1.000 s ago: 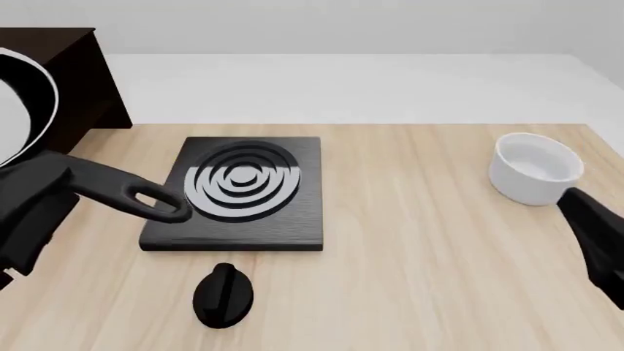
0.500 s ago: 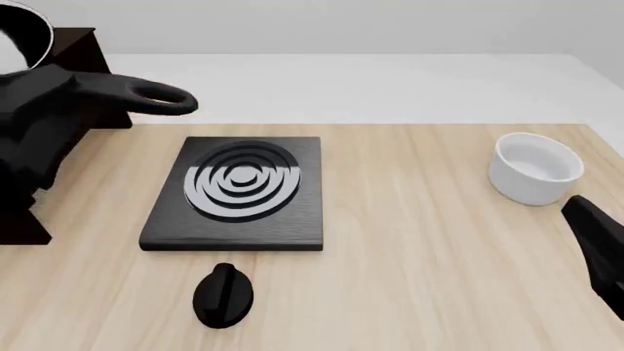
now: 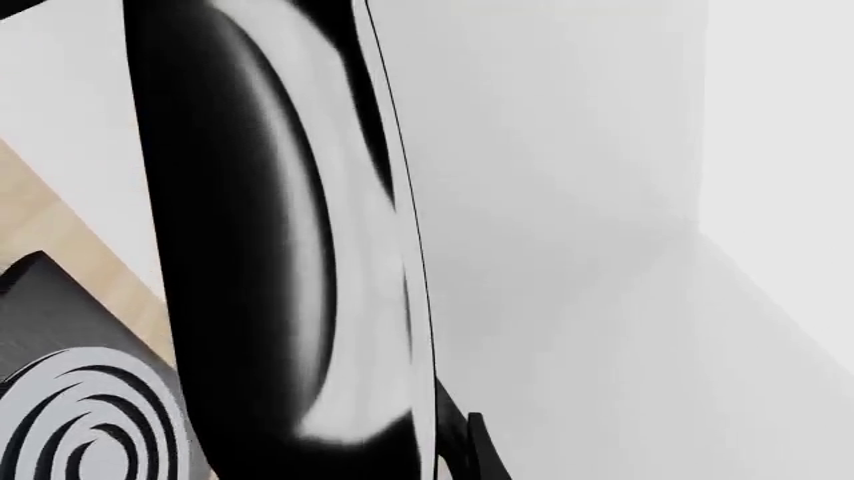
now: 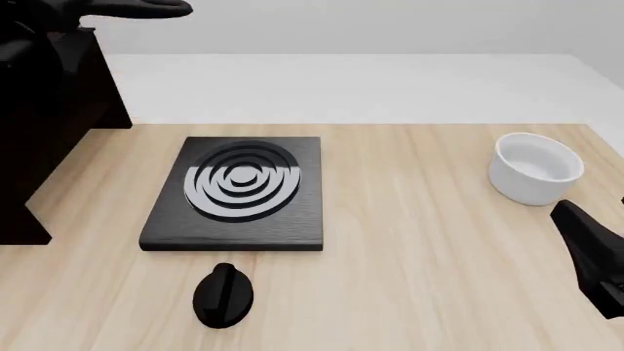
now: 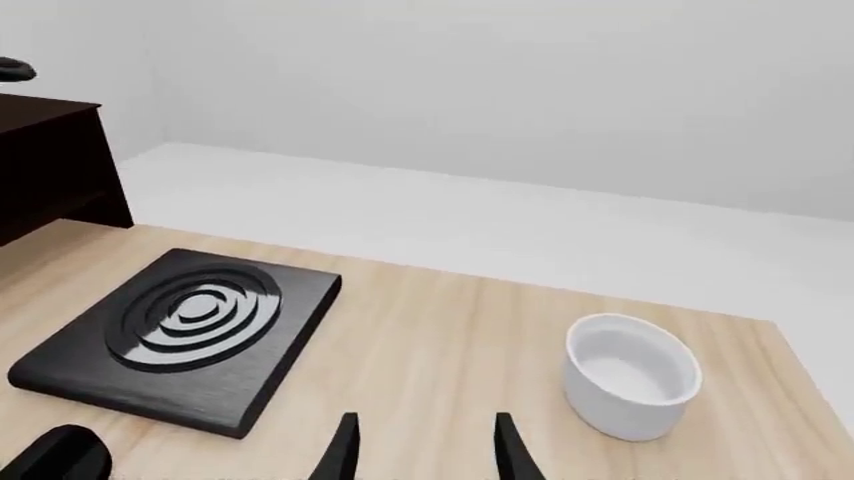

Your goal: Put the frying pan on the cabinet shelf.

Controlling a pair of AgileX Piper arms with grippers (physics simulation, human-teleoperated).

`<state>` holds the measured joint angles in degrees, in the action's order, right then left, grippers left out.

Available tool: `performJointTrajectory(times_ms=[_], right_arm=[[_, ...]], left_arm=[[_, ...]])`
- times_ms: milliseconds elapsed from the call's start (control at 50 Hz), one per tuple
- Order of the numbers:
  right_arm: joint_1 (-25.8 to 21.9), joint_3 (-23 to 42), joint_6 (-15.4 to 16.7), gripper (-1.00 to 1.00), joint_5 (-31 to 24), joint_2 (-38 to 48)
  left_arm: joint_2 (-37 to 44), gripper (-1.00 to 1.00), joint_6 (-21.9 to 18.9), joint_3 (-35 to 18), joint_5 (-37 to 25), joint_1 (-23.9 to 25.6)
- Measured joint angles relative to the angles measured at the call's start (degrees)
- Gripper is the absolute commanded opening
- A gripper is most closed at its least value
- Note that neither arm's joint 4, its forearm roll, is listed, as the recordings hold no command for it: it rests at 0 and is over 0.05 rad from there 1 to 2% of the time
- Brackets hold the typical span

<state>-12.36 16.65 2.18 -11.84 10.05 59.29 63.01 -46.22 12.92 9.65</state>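
Observation:
The frying pan is lifted high at the far left. In the front view only its black handle with the end loop (image 4: 146, 8) shows at the top edge, above the dark brown cabinet (image 4: 99, 88). In the left wrist view the glossy black pan (image 3: 254, 250) crosses the picture from top to bottom, seen edge-on with its thin pale rim. My left gripper (image 4: 44, 22) is shut on the pan's handle, above the cabinet's top. The cabinet shelf is hidden behind my left arm. My right gripper (image 5: 424, 445) is open and empty, low over the table's right front, near the white bowl (image 5: 630, 375).
A flat black stove plate (image 4: 234, 191) with grey rings lies left of the table's middle. A black knob (image 4: 222, 294) lies in front of it. The white bowl (image 4: 534, 168) stands at the right. The cabinet (image 5: 47, 165) stands at the table's left edge.
My left arm has raised the pan from table height up past the cabinet's top. The handle loop went from beside the stove plate to the picture's top edge. The right gripper barely moved.

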Motion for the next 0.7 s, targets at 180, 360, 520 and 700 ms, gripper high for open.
performJointTrajectory(times_ms=[180,360,520,700], right_arm=[[0.03,-0.49,-0.15,1.0,0.53,0.35],[0.26,-0.82,-0.34,1.0,0.49,0.28],[0.48,-1.14,-0.36,1.0,0.51,0.21],[0.86,-2.51,-0.89,1.0,1.38,-0.01]], left_arm=[[7.07,-1.0,1.83,-5.01,2.08,-4.05],[13.37,-1.0,4.25,-7.1,5.46,-7.47],[17.92,-1.0,5.9,-8.89,7.29,-9.45],[21.98,-1.0,6.92,-11.92,7.92,-11.19]])
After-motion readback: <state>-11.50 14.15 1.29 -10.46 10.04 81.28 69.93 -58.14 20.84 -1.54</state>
